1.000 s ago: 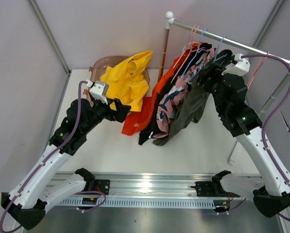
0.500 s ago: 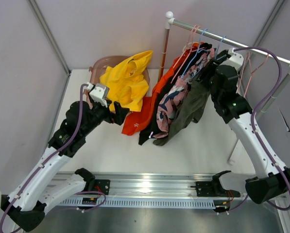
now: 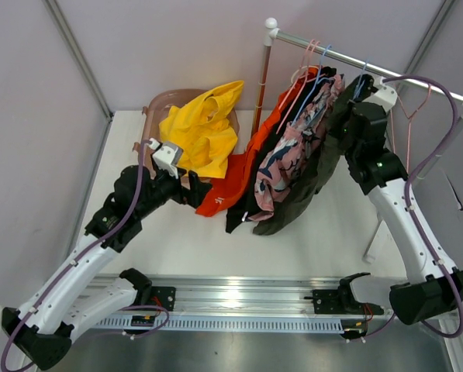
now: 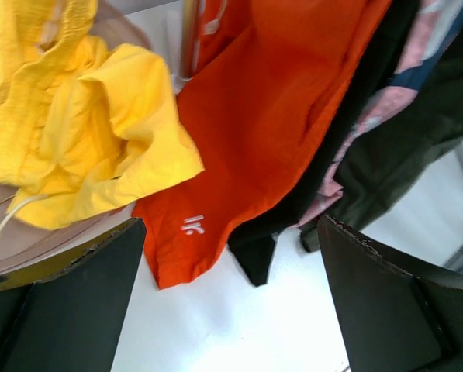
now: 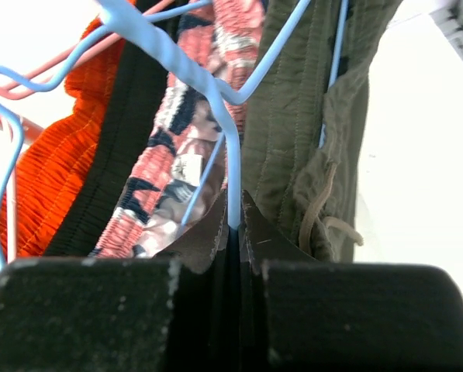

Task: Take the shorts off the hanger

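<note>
Right pincer [image 5: 233, 225] clamped on blue hanger [image 5: 233, 163] wire, wire upright between pads. Olive shorts [image 5: 289, 116] touching wire on right, hanging long-axis down; pink patterned shorts [image 5: 186, 139] on left. Right arm nearer rail [image 3: 347, 60]. Left pincer [image 4: 227, 298] wide, empty, orange shorts [image 4: 270, 116] hem just ahead. Yellow shorts [image 4: 84, 124] off hanger, draped over basket [image 3: 157, 105].

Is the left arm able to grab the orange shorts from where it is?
Probably yes. The left end effector is open and points straight at the orange shorts, with nothing between them. The yellow shorts only overlap one edge.
</note>
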Controlling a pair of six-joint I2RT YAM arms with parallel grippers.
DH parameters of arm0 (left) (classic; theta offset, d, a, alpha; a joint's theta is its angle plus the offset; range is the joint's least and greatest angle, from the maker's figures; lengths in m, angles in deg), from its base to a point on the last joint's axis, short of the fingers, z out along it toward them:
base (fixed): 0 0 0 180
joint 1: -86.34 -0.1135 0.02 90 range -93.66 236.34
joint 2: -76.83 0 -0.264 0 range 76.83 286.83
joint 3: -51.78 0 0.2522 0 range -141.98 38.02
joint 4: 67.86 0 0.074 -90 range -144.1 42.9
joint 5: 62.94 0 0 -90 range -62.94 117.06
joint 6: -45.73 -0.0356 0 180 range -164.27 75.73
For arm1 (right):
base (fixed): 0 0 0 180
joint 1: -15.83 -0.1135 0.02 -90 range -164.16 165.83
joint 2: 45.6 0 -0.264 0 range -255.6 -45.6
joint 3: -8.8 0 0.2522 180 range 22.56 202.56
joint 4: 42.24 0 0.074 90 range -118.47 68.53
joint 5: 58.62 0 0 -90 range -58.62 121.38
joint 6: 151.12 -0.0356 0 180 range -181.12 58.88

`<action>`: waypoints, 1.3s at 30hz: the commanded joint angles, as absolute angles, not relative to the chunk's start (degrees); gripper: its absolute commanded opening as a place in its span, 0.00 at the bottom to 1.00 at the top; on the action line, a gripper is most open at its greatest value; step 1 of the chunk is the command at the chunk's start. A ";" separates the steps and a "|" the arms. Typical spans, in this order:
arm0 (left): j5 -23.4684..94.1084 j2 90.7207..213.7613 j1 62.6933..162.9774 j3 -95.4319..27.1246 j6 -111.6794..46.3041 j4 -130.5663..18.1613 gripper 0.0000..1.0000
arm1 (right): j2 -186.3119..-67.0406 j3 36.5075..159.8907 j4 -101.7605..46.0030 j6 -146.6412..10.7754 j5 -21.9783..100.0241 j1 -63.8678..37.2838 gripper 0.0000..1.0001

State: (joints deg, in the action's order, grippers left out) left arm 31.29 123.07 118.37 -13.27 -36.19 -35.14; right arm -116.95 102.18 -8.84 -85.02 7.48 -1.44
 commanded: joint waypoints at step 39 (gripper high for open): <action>48.77 166.65 151.11 -36.34 -27.74 -72.64 0.98 | -99.74 104.57 -0.61 -95.31 7.92 -5.35 0.00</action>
State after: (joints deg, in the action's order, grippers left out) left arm 49.47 165.39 150.82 -34.08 -28.58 -68.60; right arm -101.71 103.47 3.12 -94.09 9.14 -5.33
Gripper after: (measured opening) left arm 0.983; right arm 0.044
